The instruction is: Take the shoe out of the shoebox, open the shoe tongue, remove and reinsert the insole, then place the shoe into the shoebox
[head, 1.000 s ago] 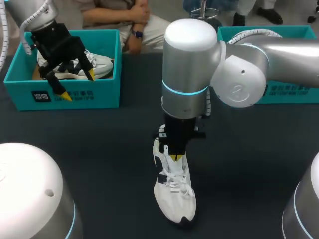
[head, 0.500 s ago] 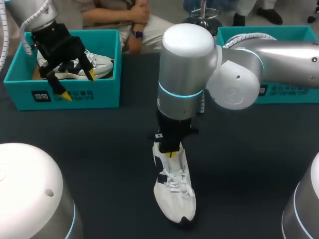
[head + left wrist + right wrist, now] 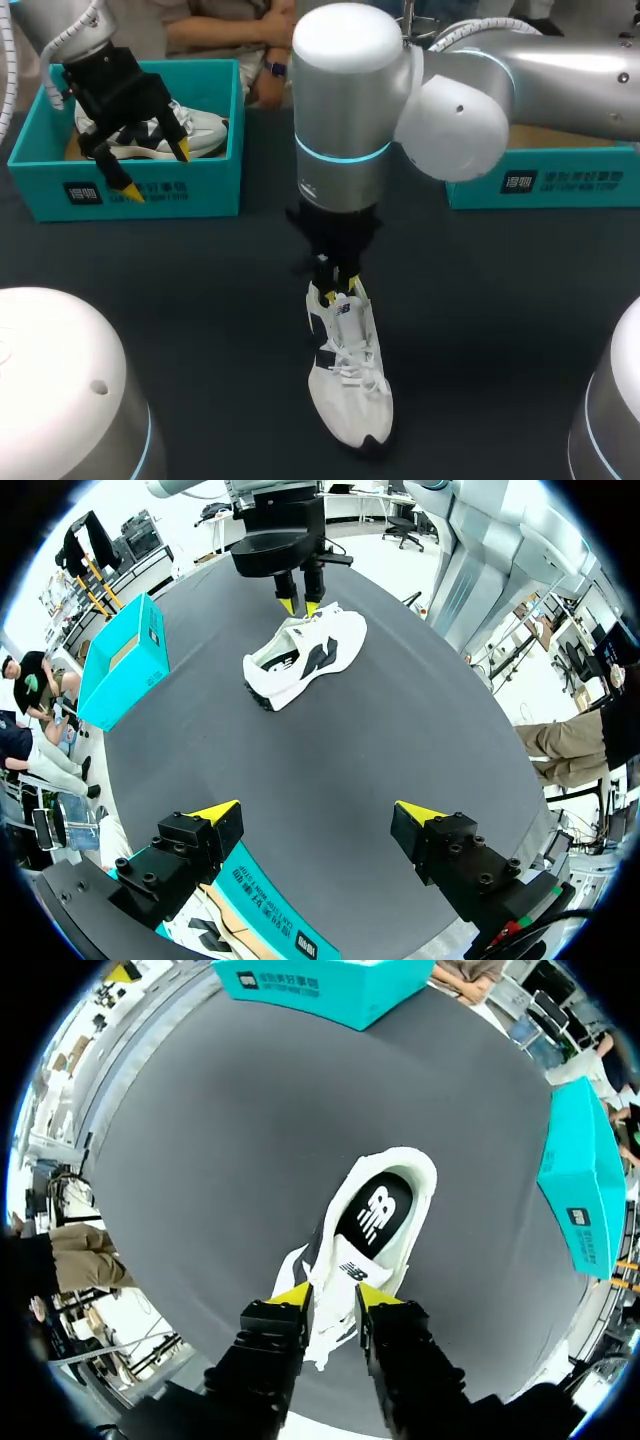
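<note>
One light sneaker (image 3: 348, 385): right jaws pinch its floppy tongue (image 3: 352, 1265), left jaws gape empty. Lift by the presumably firmer heel collar (image 3: 422, 1172).

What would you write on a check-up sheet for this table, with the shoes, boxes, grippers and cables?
Surface: dark table, flat, no spills seen.
Job's things: white shoe stands on its sole mid-table, outside both boxes, with its insole showing. Teal left box holds a second shoe. The inside of the teal right box is mostly hidden by the arm.
Clutter: nothing seen.
Grippers: left gripper is open above the left box and holds nothing. Right gripper is just over the shoe's opening; cannot tell whether it grips.
Cables: white hoses run along the arms, off the table.
Surroundings: nothing seen touching the table.
</note>
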Tool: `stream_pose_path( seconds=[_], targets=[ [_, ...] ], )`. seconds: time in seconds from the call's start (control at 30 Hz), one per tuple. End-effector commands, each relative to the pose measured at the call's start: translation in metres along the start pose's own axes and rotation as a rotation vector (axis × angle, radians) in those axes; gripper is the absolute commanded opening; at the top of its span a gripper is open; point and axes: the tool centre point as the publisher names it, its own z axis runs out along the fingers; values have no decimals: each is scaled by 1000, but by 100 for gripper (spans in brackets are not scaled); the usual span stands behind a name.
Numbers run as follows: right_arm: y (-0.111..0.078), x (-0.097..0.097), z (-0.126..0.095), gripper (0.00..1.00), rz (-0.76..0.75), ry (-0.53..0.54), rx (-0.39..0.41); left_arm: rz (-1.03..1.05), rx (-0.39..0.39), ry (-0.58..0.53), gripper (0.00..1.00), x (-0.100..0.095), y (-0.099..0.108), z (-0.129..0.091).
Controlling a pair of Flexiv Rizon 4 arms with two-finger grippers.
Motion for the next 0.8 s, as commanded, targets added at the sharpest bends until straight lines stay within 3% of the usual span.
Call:
stream_pose_path(
  seconds=[0.03,0.37,0.47,0.53,0.8],
  targets=[
    [10,4,2,100,-71,-11,52,0,-2,3,100,-1,0,0],
    [10,4,2,100,-71,-11,52,0,-2,3,100,-1,0,0],
    [12,-6,-1,100,-208,-54,32,0,-2,3,100,-1,0,0],
    [14,-11,-1,100,-362,-62,-56,0,-2,3,100,-1,0,0],
    [21,-21,-1,100,-747,17,-153,0,-2,3,100,-1,0,0]
  ],
)
